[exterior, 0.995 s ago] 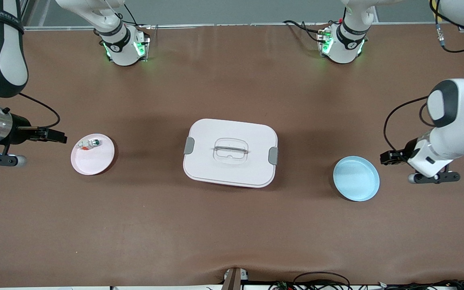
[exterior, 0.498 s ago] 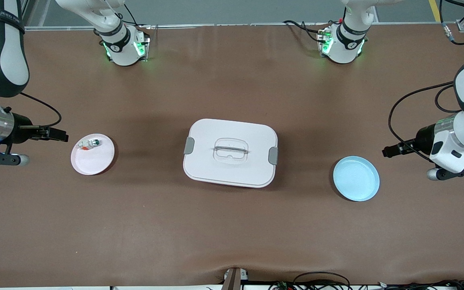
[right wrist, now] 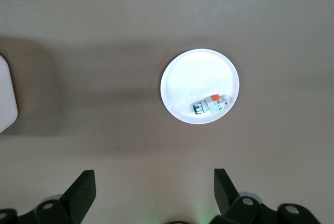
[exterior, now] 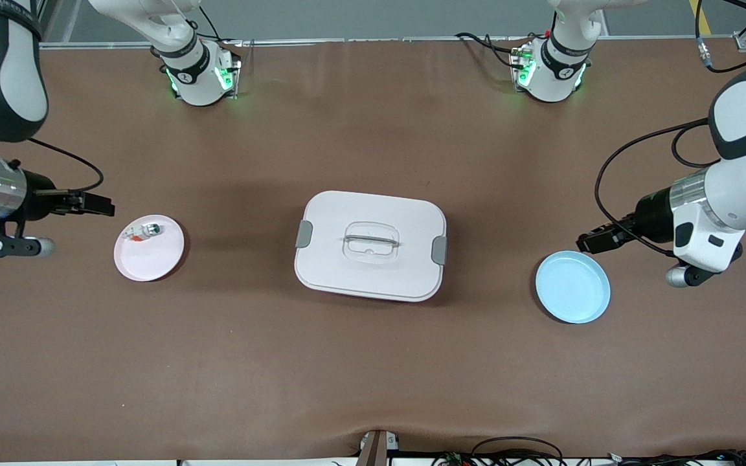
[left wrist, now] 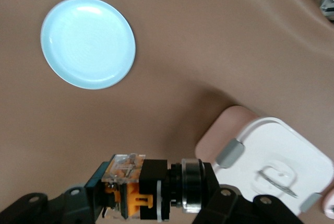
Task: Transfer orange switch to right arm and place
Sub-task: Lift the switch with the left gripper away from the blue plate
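My left gripper (left wrist: pixel 151 195) pinches the orange switch (left wrist: pixel 141 185), light and rigid; my wide-open right gripper (right wrist: pixel 154 192) should take its round button end.

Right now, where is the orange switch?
The orange switch is held in the left gripper, in the air beside the blue plate, at the left arm's end.

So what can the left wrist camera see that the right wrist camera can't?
Only the left wrist view shows the orange switch clamped in the left gripper, up in the air, and the blue plate. Only the right wrist view shows the open right gripper above the pink plate, which holds a small whitish-green piece. Both catch part of the white lidded box.
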Motion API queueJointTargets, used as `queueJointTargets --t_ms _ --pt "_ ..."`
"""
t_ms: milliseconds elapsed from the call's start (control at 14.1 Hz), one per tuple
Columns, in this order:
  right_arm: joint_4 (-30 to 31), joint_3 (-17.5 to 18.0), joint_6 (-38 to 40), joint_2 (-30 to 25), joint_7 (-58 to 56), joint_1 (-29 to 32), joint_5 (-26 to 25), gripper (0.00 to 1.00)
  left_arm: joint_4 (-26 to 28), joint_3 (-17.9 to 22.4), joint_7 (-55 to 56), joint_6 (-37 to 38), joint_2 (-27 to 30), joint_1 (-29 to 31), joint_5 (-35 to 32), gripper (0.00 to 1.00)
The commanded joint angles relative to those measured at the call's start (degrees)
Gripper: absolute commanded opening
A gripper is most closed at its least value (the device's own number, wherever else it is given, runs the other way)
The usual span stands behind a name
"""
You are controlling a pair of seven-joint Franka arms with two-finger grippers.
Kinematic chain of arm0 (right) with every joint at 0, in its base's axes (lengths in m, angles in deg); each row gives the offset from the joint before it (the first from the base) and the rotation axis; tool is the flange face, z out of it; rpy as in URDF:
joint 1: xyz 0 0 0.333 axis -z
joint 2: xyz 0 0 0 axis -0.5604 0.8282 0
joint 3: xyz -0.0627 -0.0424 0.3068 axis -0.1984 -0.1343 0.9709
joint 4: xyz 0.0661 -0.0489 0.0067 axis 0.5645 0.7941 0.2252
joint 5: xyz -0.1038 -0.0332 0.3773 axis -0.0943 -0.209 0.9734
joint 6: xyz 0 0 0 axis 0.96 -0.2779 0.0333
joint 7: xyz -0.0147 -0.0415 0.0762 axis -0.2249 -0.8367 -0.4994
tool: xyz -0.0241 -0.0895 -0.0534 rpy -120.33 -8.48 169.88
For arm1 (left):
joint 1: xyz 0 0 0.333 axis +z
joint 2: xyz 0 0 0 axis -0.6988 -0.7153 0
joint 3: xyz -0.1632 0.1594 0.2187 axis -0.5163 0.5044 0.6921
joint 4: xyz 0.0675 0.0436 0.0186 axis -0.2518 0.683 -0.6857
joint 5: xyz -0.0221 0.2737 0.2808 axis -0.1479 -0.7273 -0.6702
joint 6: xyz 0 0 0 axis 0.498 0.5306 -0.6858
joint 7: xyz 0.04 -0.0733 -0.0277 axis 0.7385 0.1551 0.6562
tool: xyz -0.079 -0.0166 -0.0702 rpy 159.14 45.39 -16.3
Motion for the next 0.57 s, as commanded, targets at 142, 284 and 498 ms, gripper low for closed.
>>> queueJointTargets --t_ms 142,284,498 --pt "-0.5 0.0 -0.5 0.0 0.3 -0.1 -0.7 1.0 -1.7 -4.9 11.0 0.4 0.5 0.3 1.7 0.36" --pt "-0.3 0.0 -0.5 0.0 0.3 -0.4 -1.3 1.0 -2.1 -7.3 18.7 -0.1 0.4 0.3 2.1 0.36" --pt "-0.3 0.0 -0.4 0.0 0.3 -0.3 -1.3 1.0 -2.1 -11.4 33.9 -4.4 0.0 0.1 2.1 0.36"
